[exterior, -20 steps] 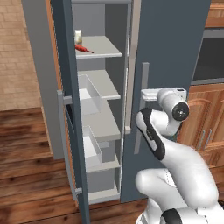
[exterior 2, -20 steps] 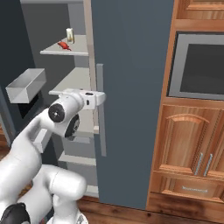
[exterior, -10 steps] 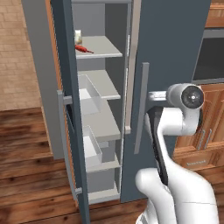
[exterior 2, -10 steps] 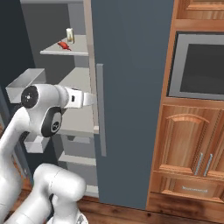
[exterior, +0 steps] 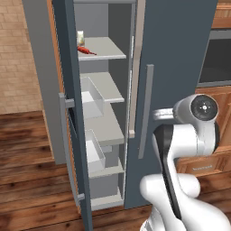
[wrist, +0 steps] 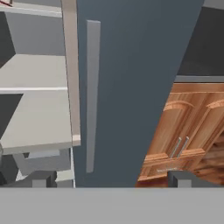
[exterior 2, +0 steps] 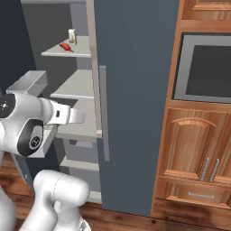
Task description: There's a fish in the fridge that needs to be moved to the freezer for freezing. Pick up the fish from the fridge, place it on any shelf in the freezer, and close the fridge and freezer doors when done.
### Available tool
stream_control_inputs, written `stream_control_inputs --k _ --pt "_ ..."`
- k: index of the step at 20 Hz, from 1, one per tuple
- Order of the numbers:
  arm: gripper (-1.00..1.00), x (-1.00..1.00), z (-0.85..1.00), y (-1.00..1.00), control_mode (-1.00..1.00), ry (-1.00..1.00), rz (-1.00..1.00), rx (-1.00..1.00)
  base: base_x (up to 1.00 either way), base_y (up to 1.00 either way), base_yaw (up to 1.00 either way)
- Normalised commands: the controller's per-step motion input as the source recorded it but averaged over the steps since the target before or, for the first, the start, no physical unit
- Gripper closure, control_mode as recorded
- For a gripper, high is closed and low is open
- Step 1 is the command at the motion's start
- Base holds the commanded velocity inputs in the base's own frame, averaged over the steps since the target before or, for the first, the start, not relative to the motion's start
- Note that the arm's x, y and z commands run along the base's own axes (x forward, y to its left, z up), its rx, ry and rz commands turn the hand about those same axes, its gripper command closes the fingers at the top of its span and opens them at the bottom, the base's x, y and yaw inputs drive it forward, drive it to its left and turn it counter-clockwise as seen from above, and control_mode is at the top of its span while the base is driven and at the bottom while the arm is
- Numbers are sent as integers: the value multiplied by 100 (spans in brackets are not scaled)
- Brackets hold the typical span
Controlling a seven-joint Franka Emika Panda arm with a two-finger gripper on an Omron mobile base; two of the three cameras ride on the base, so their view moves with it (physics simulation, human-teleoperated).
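Note:
The freezer (exterior: pixel 106 131) stands open on the left, showing light-grey shelves and clear bins (exterior: pixel 92 97). Its door (exterior: pixel 71 90) swings out towards me, edge-on. The fridge door (exterior: pixel 176 63) on the right is shut, its long grey bar handle (wrist: pixel 91 96) straight ahead in the hand view. The fish is on the freezer's upper shelf. My gripper (wrist: pixel 113 177) is open and holds nothing; its fingertips (wrist: pixel 43 178) stand wide apart, a short way from the shut door. From the right base view the gripper (exterior 2: pixel 81 117) points at that door's handle (exterior 2: pixel 103 113).
The small red fish (exterior: pixel 85 50) and a little bottle (exterior: pixel 80 37) lie on the freezer's upper shelf. Right of the appliance are a built-in oven (exterior 2: pixel 205 67) and wooden cabinet doors (exterior 2: pixel 194 153). Wood floor (exterior: pixel 27 149) spreads to the left.
The arm's wrist has swung up and back from the appliance, leaving the hand level and aimed at the shut door. The jaws stayed open; doors and shelf items did not move.

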Motion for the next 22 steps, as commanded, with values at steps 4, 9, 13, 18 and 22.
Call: stream_control_inputs --k 4,9,13,18,22 --pt "-100 -21 -5 62 -100 0 0 0 0 0 0" --pt "-100 -9 0 87 -100 0 0 0 0 0 0" --pt "-100 -17 0 89 -100 0 0 0 0 0 0" --pt "-100 -32 0 77 -100 0 0 0 0 0 0" --pt "-100 -47 0 43 -100 0 0 0 0 0 0"
